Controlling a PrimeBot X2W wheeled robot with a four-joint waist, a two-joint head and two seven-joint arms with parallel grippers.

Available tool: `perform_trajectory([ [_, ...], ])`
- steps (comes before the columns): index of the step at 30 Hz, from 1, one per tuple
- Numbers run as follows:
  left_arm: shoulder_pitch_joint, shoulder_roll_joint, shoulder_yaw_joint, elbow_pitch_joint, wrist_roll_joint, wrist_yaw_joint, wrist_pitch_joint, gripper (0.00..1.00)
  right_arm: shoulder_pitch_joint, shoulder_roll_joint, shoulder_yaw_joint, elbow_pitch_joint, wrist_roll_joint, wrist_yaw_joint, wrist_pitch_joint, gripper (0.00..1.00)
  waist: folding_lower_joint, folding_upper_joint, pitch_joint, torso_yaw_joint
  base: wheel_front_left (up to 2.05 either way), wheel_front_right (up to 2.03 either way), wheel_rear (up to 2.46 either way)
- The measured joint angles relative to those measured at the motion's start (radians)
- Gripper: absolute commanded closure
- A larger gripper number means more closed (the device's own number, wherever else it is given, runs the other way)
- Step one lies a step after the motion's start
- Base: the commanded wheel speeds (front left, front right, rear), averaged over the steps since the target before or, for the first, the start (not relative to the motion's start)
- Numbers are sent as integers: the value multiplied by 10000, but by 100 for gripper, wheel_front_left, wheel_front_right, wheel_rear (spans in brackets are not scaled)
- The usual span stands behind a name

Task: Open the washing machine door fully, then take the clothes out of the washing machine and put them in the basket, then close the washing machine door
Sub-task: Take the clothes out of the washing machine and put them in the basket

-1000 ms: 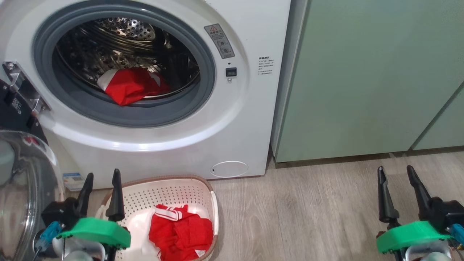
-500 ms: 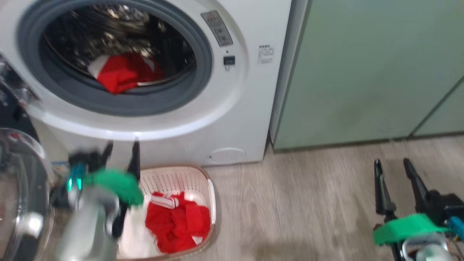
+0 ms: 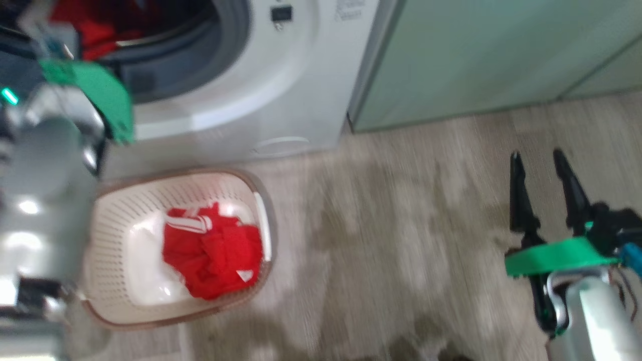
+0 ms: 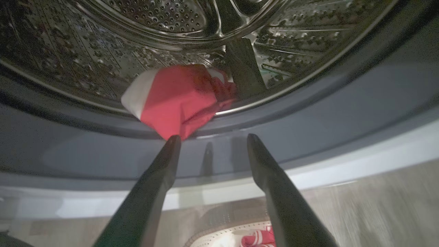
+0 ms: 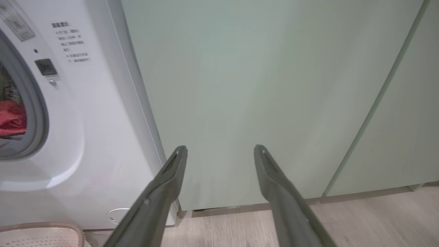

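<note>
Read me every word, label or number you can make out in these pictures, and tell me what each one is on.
No text is clear enough to quote.
Small printed block on the washing machine front, beside the drum opening: too small and blurred to read.
Grey sticker by the opening's rim: unreadable.
Basket and clothes: no lettering can be made out.

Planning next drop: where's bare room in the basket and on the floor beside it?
In the basket, left half bare, between left wall and red garment; right half crowded; wood floor bare between basket, pale green cabinets and right gripper.
</note>
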Motion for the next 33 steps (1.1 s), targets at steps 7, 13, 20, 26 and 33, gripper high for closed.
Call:
perform_trajectory([
  [7, -2536, 683, -464, 1053, 759, 272, 40, 0, -850, 23, 86, -140, 59, 0, -2, 0, 0, 0, 1323, -573, 0, 0, 0],
  [13, -3704, 1156, -890, 2109, 1235, 451, 50, 0, -1278, 73, 236, -270, 82, 0, -2, 0, 0, 0, 2309, -1009, 0, 0, 0],
  [20, -4550, 1703, -1436, 3223, 1964, 1135, 589, 0, -1493, 94, 318, -391, 213, 0, -2, 0, 0, -1, 3068, -1388, 0, 0, 0],
  [26, -4864, 1739, -1676, 3591, 2150, 1457, 1074, 80, -1591, 111, 330, -407, 263, 0, -2, 0, 0, 0, 3184, -1406, 0, 0, 0],
  [33, -4501, 1394, -1561, 3733, 1743, 1626, 366, 100, -1581, 115, 203, -376, 228, 0, -2, 0, 1, 0, 2838, -1213, 0, 0, 0],
])
